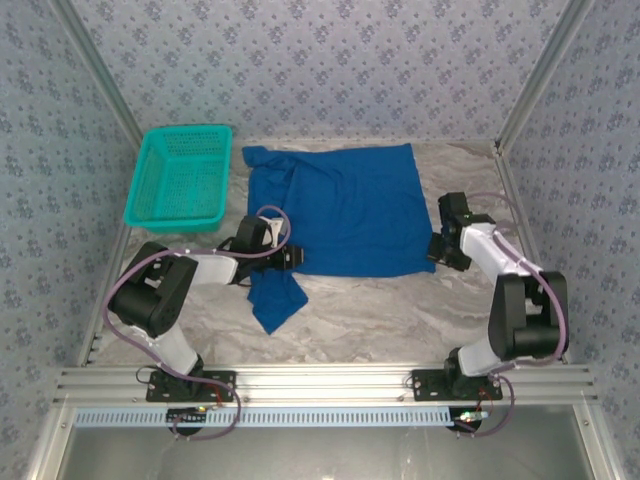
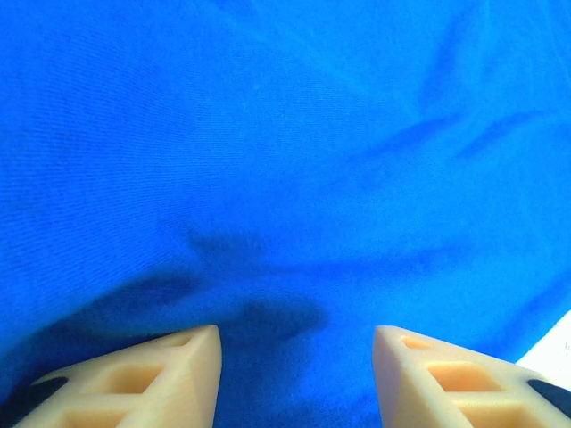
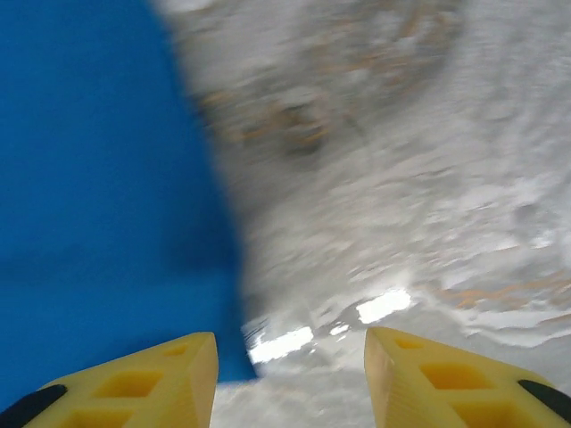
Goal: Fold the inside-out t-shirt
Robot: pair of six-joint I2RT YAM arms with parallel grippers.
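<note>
**Both grippers spread at the near edge of the shirt**

The left gripper (image 2: 294,333) has its jaws apart. Its pale fingers (image 2: 165,379) stand on either side of a gap, and blue cloth lies under and ahead of them, creased and in shadow just in front of the tips. Nothing looks pinched between them. From above, this gripper lies low over the near left edge of the shirt (image 1: 345,210), pointing right from a bent arm.

The right gripper (image 3: 290,339) is also spread. One yellow finger (image 3: 152,379) hangs over the cloth and the other over the bare table (image 3: 401,178), so the shirt's straight edge runs up between them. The wrist picture is blurred, and I cannot tell whether the tips touch the cloth. In the top view this gripper is at the shirt's near right corner.

The shirt lies flat across the middle of the table, towards the far wall, with a rumpled fold along its left side. A pointed flap trails off the near left corner towards the arms, just beside the left gripper.

A teal basket (image 1: 180,178) stands at the far left of the table, close to the shirt's left edge and apart from it.
</note>
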